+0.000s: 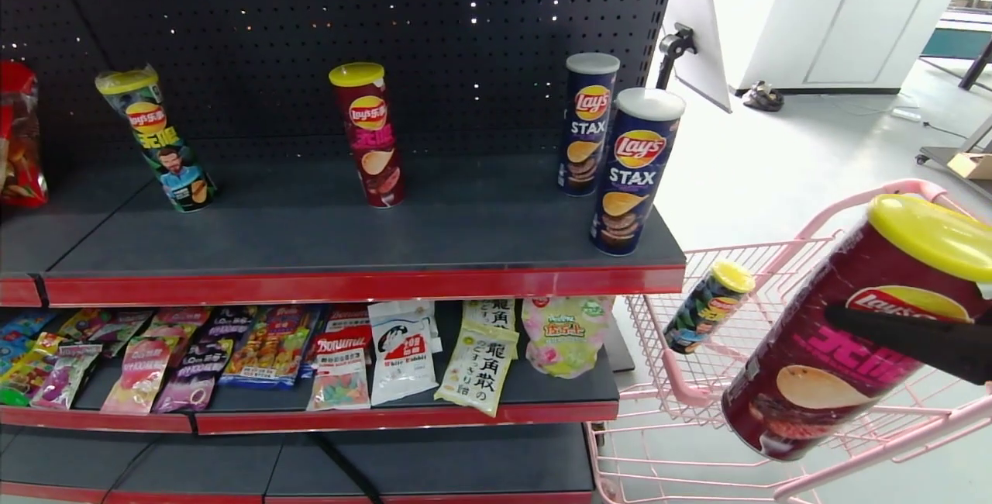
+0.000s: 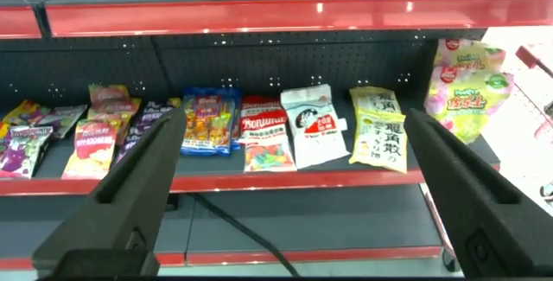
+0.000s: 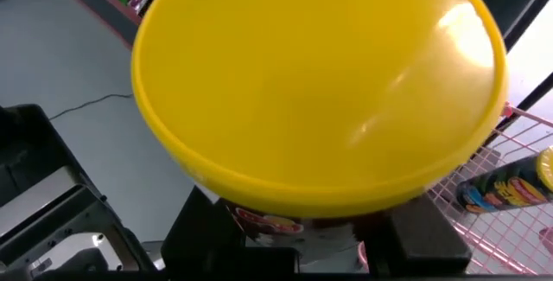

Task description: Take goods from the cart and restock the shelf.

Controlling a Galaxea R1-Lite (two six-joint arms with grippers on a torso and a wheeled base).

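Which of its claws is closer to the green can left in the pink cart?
Right. The right gripper holds a maroon can over the cart, near the green can; the left gripper faces the lower shelf, farther off.

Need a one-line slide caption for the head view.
Right gripper holds a maroon, yellow-lidded chip can above the pink cart, beside the partly stocked top shelf.

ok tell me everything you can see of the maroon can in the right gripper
The maroon chip can is a tall tube, cardboard-looking, with a yellow plastic-looking lid on and a chip picture on its side. It is tilted, lid up, held over the pink cart, clamped by the right gripper just below the lid.
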